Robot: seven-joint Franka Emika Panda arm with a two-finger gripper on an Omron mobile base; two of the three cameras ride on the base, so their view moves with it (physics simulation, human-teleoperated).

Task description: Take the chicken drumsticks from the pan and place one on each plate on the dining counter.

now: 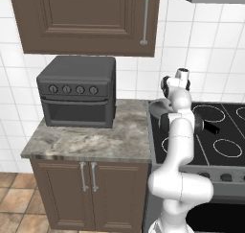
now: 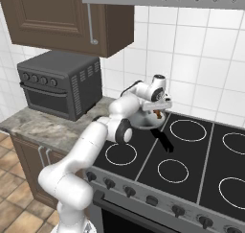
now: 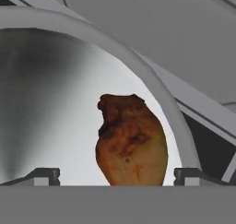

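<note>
My gripper hangs low inside the pan, jaws spread wide and holding nothing. One chicken drumstick lies straight ahead of me, squarely between my two fingertips — touching neither. Its long axis runs away from me along my line of sight, meaty end nearest, so my fingers flank its sides. It sits near the pan's rim on the stove side. A short advance and a squeeze looks right.

- I see the drumstick cut off below by the grey band in the hand view, bone end hidden.
- The pan sits mostly behind my arm; its handle and part of its bowl show beside it.
- Second drumstick: can't tell.
</note>
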